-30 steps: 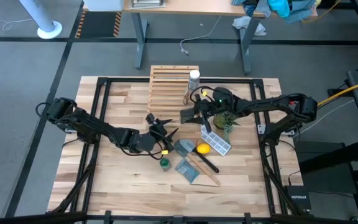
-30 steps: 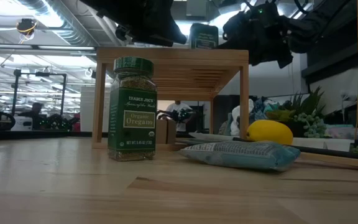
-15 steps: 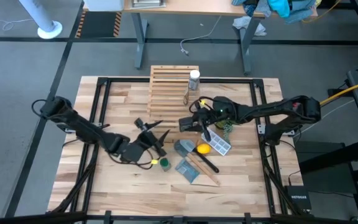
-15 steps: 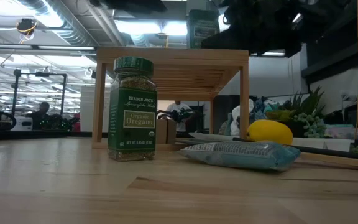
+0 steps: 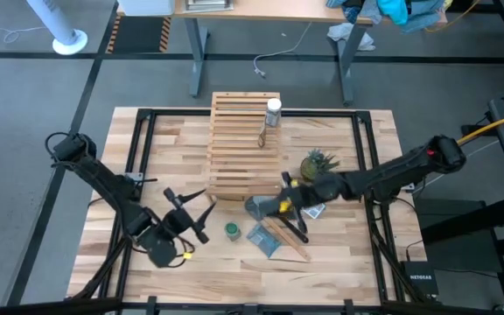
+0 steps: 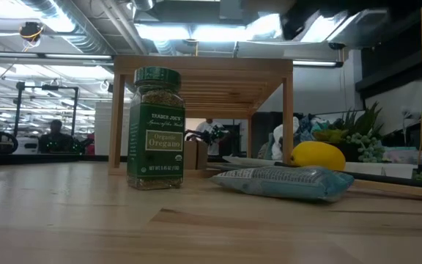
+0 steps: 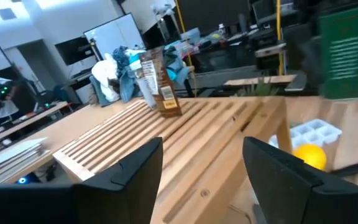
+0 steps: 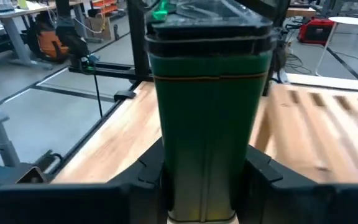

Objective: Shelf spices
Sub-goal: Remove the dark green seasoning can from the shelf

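Note:
The slatted wooden shelf [image 5: 245, 144] stands at the table's far middle, with a white-capped bottle [image 5: 273, 112] upright on its far right corner. The green-lidded oregano jar [image 5: 232, 230] [image 6: 155, 128] stands upright on the table near the shelf's near edge. My left gripper [image 5: 191, 219] [image 7: 201, 180] is open, raised at the near left, a short way left of the jar. My right gripper [image 5: 274, 204] reaches in from the right, just past the shelf's near right corner. It is shut on a dark green box with a black lid [image 8: 210, 106] [image 7: 344, 56]. My right gripper pinches the dark green box by the lower part of its body [image 8: 204, 186], one finger [image 8: 148, 171] on each narrow side. The box stands upright in the hold, lid up. In the left wrist view it hangs clear above the ice tray and lemon.
Near the right gripper lie a lemon [image 6: 317, 155], a white ice tray [image 7: 316, 132], a blue-grey packet [image 5: 263, 238] [image 6: 284, 182] and a dark-handled tool [image 5: 293, 232]. A small plant [image 5: 316, 162] stands right of the shelf. Bare tabletop spreads at the left [image 5: 173, 149].
My left gripper has drawn back from beside the green jar toward the table's near left, staying open; the jar has kept its place. My right gripper has carried the green box from over the shelf's right near corner toward the near edge, over the lemon and packet.

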Action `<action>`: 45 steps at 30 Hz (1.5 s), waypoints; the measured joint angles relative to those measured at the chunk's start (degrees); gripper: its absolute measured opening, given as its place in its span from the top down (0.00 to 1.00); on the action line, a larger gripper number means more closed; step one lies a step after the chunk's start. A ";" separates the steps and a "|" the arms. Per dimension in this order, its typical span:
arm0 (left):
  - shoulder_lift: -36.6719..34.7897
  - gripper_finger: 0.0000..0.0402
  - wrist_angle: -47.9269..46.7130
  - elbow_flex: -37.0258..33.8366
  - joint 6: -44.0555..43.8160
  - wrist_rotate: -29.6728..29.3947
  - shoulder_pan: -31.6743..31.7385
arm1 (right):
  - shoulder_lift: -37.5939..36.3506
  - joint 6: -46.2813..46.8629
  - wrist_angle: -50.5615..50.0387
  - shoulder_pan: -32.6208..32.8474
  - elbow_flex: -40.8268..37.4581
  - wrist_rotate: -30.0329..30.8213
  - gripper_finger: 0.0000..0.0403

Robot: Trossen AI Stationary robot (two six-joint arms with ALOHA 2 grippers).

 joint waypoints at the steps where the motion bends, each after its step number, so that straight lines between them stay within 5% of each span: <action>1: 0.00 0.46 -0.66 -0.01 -0.95 -0.26 -0.49 | 0.32 0.73 0.13 2.29 0.00 2.91 0.70; 9: 0.00 0.46 -4.43 0.00 -5.14 -0.56 -2.92 | 6.51 5.56 4.82 18.50 0.02 25.54 0.70; 15: 0.00 0.46 -4.36 0.00 -5.66 -0.57 -3.02 | 15.27 10.38 10.92 23.33 0.03 32.37 0.70; 33: 0.00 0.46 -4.27 0.00 -7.14 -0.49 -3.01 | 40.96 25.60 38.46 23.93 0.07 30.42 0.70; 45: 0.00 0.46 -4.31 0.00 -7.41 -0.47 -3.01 | 44.59 32.47 40.97 27.68 0.13 29.14 0.70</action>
